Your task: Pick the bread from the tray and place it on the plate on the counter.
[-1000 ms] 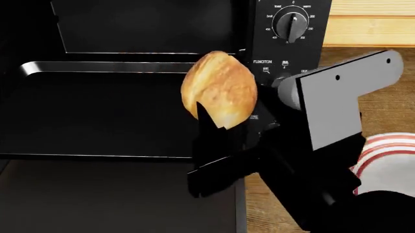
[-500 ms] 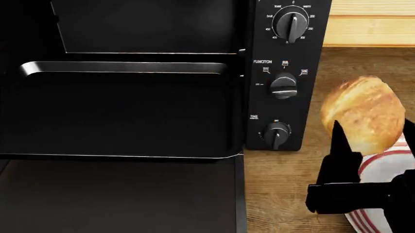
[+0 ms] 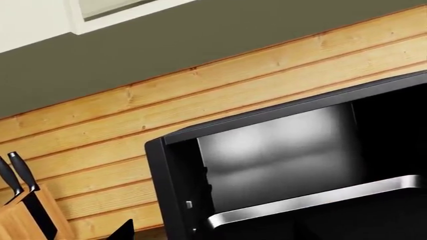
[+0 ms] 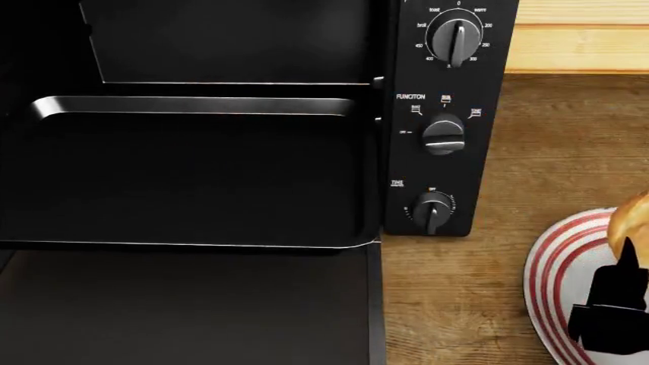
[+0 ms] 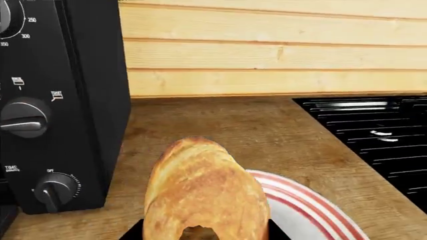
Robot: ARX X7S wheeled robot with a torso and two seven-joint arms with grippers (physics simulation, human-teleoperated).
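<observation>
**Bread held over the plate**

Head view: the right gripper (image 4: 621, 285) (jaws clamped on the bread (image 4: 631, 224)) sits above the plate (image 4: 552, 266) on the tabletop (image 4: 476, 296); tray (image 4: 182, 179) bare.

Right wrist view: bread (image 5: 203, 192) above plate (image 5: 303, 210).

Left wrist view: left jaws' state cannot be told.

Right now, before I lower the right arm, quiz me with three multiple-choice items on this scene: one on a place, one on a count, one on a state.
1. Where is the bread?
A. on the tray
B. over the plate, in the right claw
C. inside the oven

2. How many knobs show on the oven's control panel in the head view?
A. one
B. three
C. five

3. What state is the tray in?
A. bare of bread
B. holding the bread
C. covered by the plate

Answers:
1 B: the right claw holds the bread over the plate.
2 B: three dials stacked top to bottom.
3 A: only dark metal shows.
</observation>
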